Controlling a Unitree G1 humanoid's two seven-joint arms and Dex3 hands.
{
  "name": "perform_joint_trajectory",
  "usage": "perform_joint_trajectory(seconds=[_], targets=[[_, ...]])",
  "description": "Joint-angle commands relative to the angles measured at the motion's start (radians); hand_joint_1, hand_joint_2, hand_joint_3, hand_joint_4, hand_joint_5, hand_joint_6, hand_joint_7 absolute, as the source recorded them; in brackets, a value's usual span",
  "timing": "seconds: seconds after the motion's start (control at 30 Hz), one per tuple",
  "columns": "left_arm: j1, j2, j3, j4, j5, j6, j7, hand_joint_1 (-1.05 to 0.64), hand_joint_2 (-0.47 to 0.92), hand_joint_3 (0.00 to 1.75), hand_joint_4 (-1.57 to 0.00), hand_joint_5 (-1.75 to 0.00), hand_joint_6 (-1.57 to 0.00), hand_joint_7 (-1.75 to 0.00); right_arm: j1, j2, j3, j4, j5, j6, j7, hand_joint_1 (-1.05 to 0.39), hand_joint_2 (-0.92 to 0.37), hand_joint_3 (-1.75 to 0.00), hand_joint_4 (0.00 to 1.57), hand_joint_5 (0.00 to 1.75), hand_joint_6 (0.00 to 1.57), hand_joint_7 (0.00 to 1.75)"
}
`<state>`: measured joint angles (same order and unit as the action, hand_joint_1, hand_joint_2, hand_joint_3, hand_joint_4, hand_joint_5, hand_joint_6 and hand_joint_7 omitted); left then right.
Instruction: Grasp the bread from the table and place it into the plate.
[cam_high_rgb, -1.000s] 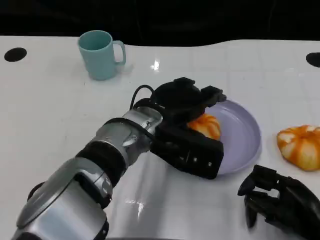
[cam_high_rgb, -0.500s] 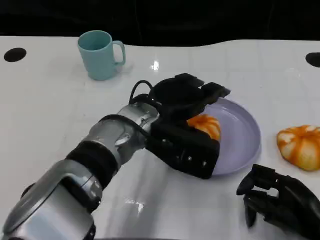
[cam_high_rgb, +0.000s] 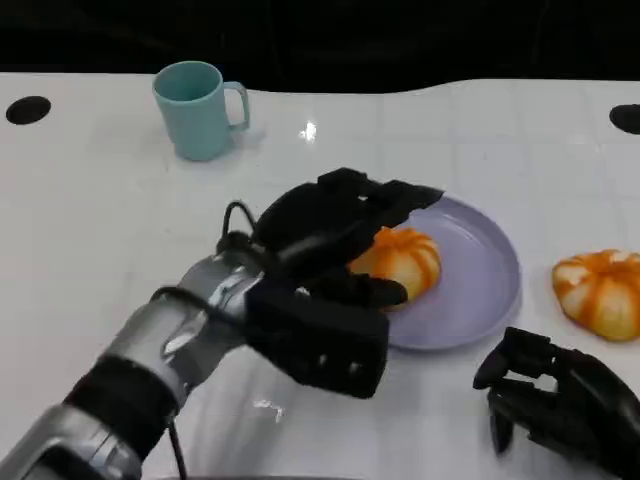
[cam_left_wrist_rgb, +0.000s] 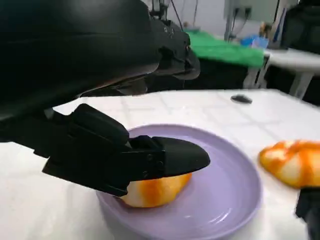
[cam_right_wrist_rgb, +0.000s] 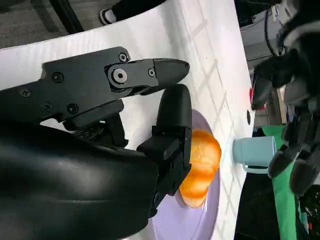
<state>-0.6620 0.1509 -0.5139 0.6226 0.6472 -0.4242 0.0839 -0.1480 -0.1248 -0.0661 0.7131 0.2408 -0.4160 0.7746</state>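
An orange-and-white bread (cam_high_rgb: 405, 260) lies on the left part of the purple plate (cam_high_rgb: 480, 290). My left hand (cam_high_rgb: 320, 265) hovers at the plate's left rim with its fingers spread. One finger reaches over the bread and another lies in front of it, and nothing is gripped. In the left wrist view the bread (cam_left_wrist_rgb: 157, 191) sits on the plate (cam_left_wrist_rgb: 225, 200) under a black finger (cam_left_wrist_rgb: 170, 157). My right hand (cam_high_rgb: 560, 405) rests low at the near right and holds nothing. The right wrist view shows the bread (cam_right_wrist_rgb: 200, 170) on the plate (cam_right_wrist_rgb: 182, 220).
A second bread (cam_high_rgb: 600, 292) lies on the white table (cam_high_rgb: 90, 230) right of the plate, just beyond my right hand. A teal mug (cam_high_rgb: 198, 108) stands at the far left. Dark round holes (cam_high_rgb: 27, 108) mark the table's far corners.
My left hand has risen a little and shifted slightly to the left, its fingers still spread. The bread stays on the plate. My right hand has not moved.
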Motion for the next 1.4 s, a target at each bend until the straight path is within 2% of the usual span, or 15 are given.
perform_joint_trajectory(seconds=[0.03,0.2,0.37,0.5,0.53,0.57,0.63,0.83,0.93,1.2,1.27,1.4], targets=[[0.112,0.009,0.086,-0.06,-0.093,-0.113,0.093,-0.65,0.92,0.55,-0.37,-0.78,-0.39,-0.41,0.023,-0.014,-0.003,0.025,-0.01,-0.012,-0.005,-0.53,-0.92,-0.27,0.65,1.75,0.67,1.37],[0.217,-0.007,0.156,-0.127,-0.273,-0.188,0.01,-0.62,0.92,0.54,-0.46,-1.03,-0.52,-0.53,0.028,-0.017,0.0,0.011,-0.01,0.005,-0.009,-0.52,-0.92,-0.27,0.66,1.75,0.67,1.39],[0.299,-0.026,0.202,-0.203,-0.425,-0.19,-0.089,-0.63,0.92,0.51,-0.5,-1.32,-0.55,-0.93,0.031,-0.016,-0.002,0.002,0.0,0.02,-0.001,-0.51,-0.92,-0.27,0.67,1.75,0.66,1.42],[0.361,-0.044,0.235,-0.248,-0.53,-0.193,-0.158,-0.65,0.92,0.49,-0.53,-1.41,-0.57,-1.05,0.028,-0.013,-0.007,0.011,0.017,0.014,0.021,-0.49,-0.92,-0.27,0.67,1.75,0.65,1.43],[0.375,-0.046,0.242,-0.257,-0.547,-0.192,-0.172,-0.67,0.92,0.51,-0.52,-1.53,-0.55,-1.16,0.027,-0.013,-0.007,0.015,0.018,0.009,0.023,-0.49,-0.92,-0.27,0.67,1.75,0.65,1.43],[0.393,-0.049,0.251,-0.262,-0.574,-0.201,-0.19,-0.68,0.92,0.51,-0.52,-1.58,-0.54,-1.2,0.025,-0.013,-0.009,0.019,0.023,0.01,0.03,-0.49,-0.92,-0.27,0.67,1.75,0.65,1.43],[0.428,-0.05,0.266,-0.281,-0.623,-0.198,-0.224,-0.71,0.92,0.52,-0.51,-1.71,-0.48,-1.41,0.021,-0.011,-0.012,0.027,0.032,0.011,0.039,-0.49,-0.92,-0.26,0.67,1.75,0.65,1.41],[0.543,-0.067,0.305,-0.4,-0.827,-0.081,-0.36,-0.72,0.92,0.46,-0.64,-1.75,-0.49,-1.68,0.024,-0.014,-0.011,0.023,0.031,0.019,0.035,-0.5,-0.92,-0.26,0.66,1.74,0.67,1.37],[0.585,-0.078,0.323,-0.443,-0.927,-0.022,-0.434,-0.75,0.92,0.43,-0.71,-1.75,-0.51,-1.74,0.027,-0.014,-0.01,0.012,0.038,0.043,0.04,-0.51,-0.92,-0.25,0.66,1.75,0.68,1.35],[0.687,-0.116,0.374,-0.505,-1.071,0.093,-0.529,-0.67,0.92,0.34,-0.8,-1.75,-0.64,-1.72,0.039,-0.016,-0.005,-0.021,0.025,0.07,0.015,-0.53,-0.92,-0.22,0.67,1.75,0.71,1.33],[0.711,-0.135,0.387,-0.521,-1.138,0.155,-0.559,-0.68,0.92,0.28,-0.84,-1.75,-0.67,-1.71,0.042,-0.017,-0.002,-0.028,0.02,0.066,0.011,-0.54,-0.92,-0.22,0.67,1.75,0.71,1.33],[0.741,-0.156,0.408,-0.521,-1.183,0.194,-0.614,-0.7,0.92,0.23,-0.89,-1.75,-0.69,-1.74,0.045,-0.018,0.0,-0.039,0.019,0.073,0.005,-0.54,-0.92,-0.23,0.67,1.75,0.7,1.33]])
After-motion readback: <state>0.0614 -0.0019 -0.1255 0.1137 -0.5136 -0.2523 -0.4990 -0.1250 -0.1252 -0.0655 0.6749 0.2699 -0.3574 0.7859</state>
